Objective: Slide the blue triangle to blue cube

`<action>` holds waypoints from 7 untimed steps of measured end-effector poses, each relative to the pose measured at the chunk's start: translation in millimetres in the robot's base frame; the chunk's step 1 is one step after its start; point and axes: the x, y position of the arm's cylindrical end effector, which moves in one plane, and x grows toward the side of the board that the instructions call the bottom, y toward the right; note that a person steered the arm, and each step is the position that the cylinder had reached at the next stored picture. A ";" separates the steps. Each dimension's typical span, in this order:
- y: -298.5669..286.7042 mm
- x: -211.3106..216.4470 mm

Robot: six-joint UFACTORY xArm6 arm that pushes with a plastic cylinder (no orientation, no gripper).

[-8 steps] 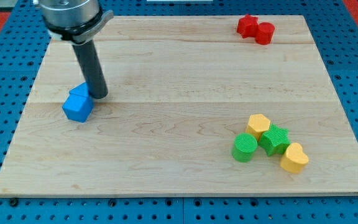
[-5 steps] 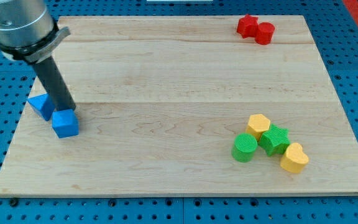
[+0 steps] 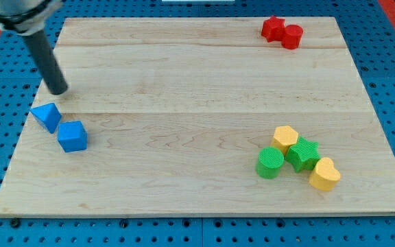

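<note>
Blue triangle [image 3: 46, 116] against blue cube [image 3: 72, 136]

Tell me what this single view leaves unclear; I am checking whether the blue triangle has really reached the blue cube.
- Camera view: whether the blue triangle and blue cube touch; their corners meet too closely to tell.
- The arm above my tip is blurred and cut off by the view's top edge.
- The two red blocks overlap; their shapes are unclear.
</note>
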 end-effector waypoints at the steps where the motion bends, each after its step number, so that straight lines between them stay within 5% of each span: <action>1: -17.9 22.8; 2: -9.6 53.8; 7: 16.4 51.9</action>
